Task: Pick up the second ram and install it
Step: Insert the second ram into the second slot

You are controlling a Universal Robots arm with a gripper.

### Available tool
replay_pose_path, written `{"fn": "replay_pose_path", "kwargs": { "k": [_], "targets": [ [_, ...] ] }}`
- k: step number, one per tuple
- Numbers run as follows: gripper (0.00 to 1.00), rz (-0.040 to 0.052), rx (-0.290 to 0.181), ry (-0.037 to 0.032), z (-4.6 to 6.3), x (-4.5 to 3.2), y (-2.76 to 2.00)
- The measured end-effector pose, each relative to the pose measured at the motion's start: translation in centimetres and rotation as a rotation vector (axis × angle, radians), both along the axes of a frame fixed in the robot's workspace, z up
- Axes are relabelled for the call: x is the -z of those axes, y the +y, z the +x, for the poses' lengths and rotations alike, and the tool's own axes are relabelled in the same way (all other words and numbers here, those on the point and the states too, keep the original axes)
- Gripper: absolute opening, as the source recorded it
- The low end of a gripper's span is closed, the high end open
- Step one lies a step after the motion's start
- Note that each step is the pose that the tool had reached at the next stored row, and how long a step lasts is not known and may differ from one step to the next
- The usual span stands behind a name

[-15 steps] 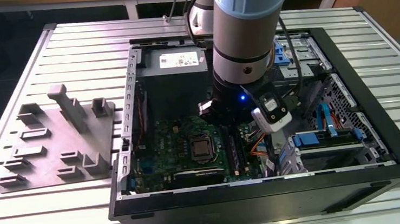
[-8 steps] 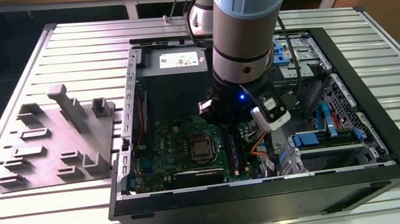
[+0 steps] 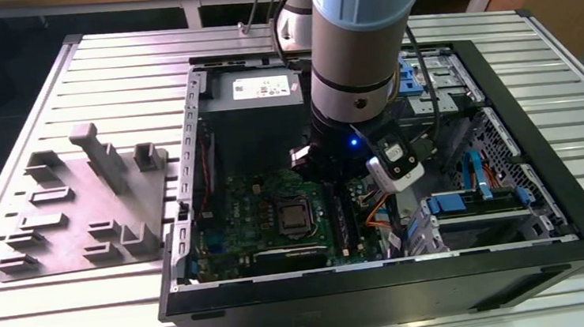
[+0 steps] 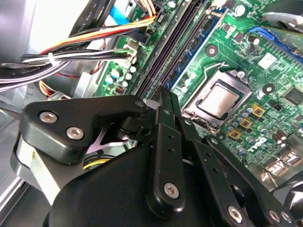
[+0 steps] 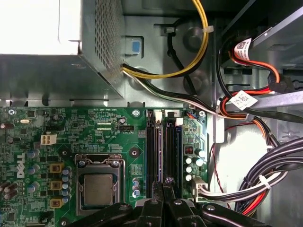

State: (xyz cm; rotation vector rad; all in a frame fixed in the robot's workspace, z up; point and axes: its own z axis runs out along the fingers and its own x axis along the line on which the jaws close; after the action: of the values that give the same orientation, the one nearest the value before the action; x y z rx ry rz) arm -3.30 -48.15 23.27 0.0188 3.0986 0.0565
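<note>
One open computer case [image 3: 388, 294] lies on its side on the slatted table [image 3: 72, 309] in the exterior view, and the arm [image 3: 356, 39] reaches down into it. Inside the case are a green circuit board [image 3: 238, 208] with its processor [image 3: 291, 215], a grey power supply [image 3: 259, 91], and drive bays with blue clips [image 3: 475, 195]. Outside the case, towards the exterior view's left, a grey tray [image 3: 76, 230] carries moulded blocks of the same grey.

In the second wrist view the gripper [image 4: 164, 92] stands over the row of long slots. Its black fingers [image 4: 161, 116] are drawn almost together, leaving a sliver between them. The memory stick [image 4: 176, 46] shows edge-on as a thin dark strip running away from the fingertips along the slots. Whether it is seated in a slot cannot be told. The processor is just to one side of the fingers. A bundle of coloured cables [image 4: 94, 52] is on the other side.

In the first wrist view the gripper [image 5: 165, 182] has its fingertips close together on the same dark strip [image 5: 169, 151]. The power supply [image 5: 47, 47] is well beyond the fingertips, and yellow wires [image 5: 201, 47] loop past it inside the case.
</note>
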Motion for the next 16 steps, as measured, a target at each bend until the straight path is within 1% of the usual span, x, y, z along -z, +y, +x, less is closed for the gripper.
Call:
{"fn": "replay_pose_path", "kwargs": {
  "k": [16],
  "targets": [
    [0.11, 0.0053, 0.000, -0.0001, -0.07, 0.33, 0.00]
  ]
}}
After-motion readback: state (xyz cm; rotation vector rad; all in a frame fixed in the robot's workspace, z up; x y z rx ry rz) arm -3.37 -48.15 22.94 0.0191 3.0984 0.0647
